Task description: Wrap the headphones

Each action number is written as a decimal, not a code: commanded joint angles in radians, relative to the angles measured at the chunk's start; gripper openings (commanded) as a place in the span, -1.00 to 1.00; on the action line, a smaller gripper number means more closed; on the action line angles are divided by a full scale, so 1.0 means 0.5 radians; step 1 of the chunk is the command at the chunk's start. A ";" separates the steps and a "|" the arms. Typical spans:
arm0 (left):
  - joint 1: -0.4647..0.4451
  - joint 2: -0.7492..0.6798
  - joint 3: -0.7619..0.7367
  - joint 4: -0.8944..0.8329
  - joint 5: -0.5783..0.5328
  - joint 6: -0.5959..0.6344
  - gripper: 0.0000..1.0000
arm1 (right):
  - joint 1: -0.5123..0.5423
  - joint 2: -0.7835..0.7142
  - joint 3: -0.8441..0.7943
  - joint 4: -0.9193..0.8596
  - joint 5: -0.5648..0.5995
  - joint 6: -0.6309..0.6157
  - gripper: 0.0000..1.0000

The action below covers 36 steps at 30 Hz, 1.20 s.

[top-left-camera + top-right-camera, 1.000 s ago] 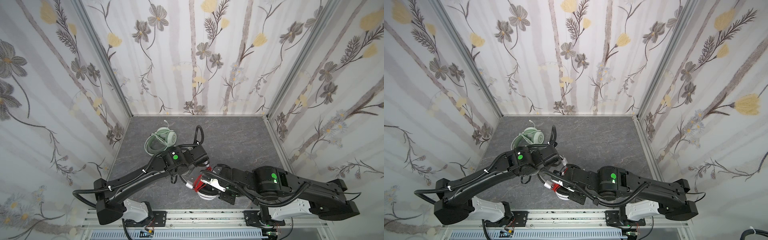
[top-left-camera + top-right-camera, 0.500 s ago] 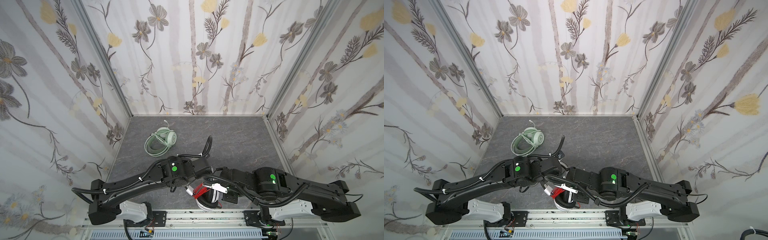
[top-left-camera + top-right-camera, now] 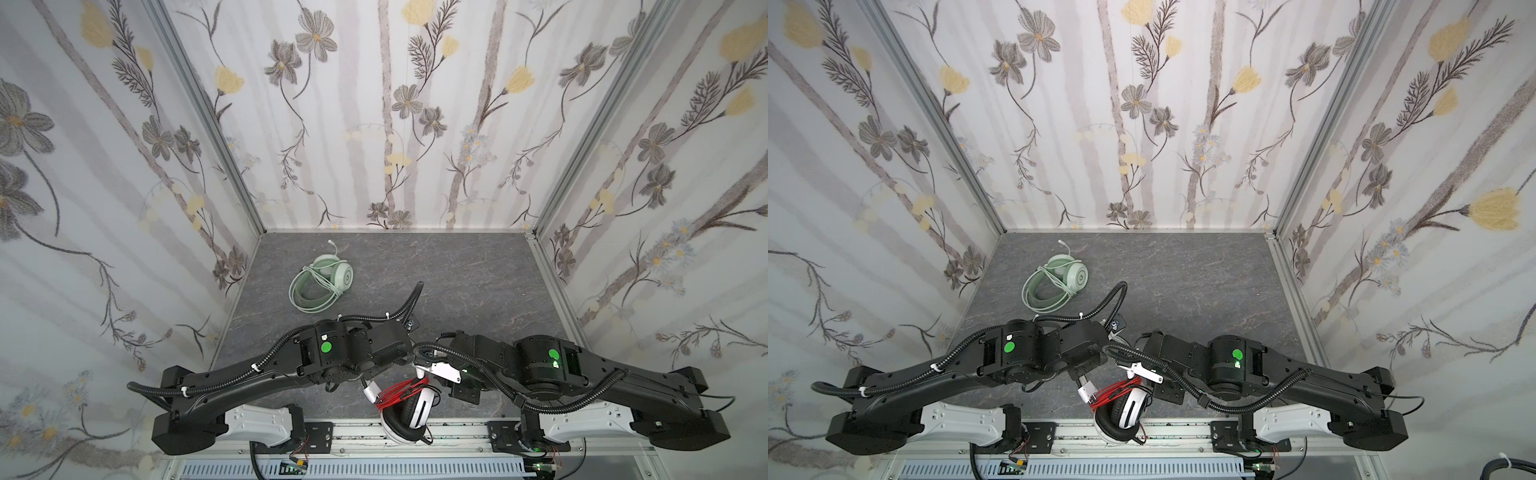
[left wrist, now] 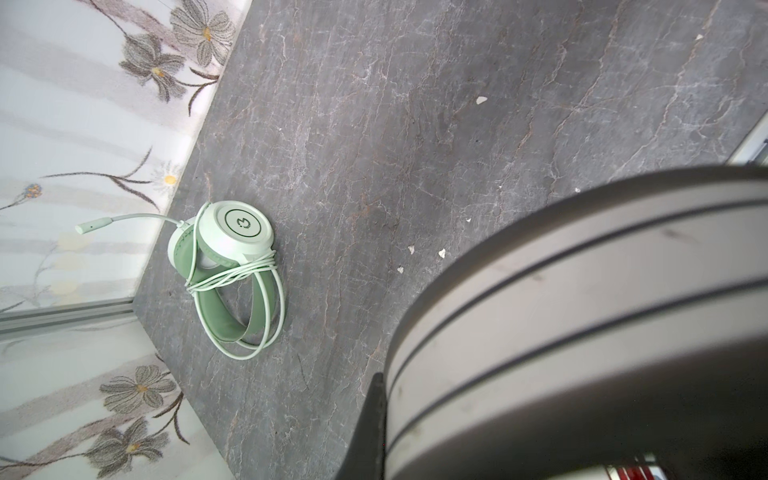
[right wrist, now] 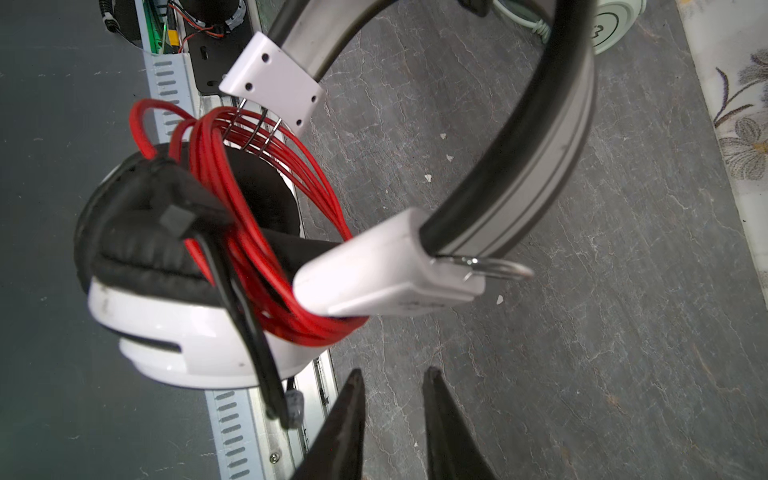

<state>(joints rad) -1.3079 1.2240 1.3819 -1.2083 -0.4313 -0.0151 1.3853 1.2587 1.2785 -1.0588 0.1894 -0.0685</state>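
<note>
Right gripper [image 5: 392, 372]: jaws a little apart and empty, poised just beside the white-and-black headset [image 5: 187, 345], whose red cable [image 5: 266, 257] is bundled in loops between the sliders. Left gripper [image 4: 380, 399]: clamped on the headband [image 4: 582, 291], carrying this headset over the near edge of the table [image 3: 457, 282]. The winding appears all but complete, so the next move probably calls for lowering the headset onto the table without spilling the coil. The mint-green headset [image 3: 322, 282] lies wrapped, well apart at far left.
</note>
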 commanded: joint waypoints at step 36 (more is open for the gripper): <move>0.339 0.034 0.270 0.020 0.891 -0.315 -1.00 | -0.635 -1.072 -1.189 1.761 -0.904 0.922 -0.48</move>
<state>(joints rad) -1.1378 1.2526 1.5124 -1.2541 -0.0662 -0.1539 1.0893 0.7284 0.6971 -0.2195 -0.2928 0.3733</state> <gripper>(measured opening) 0.064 0.259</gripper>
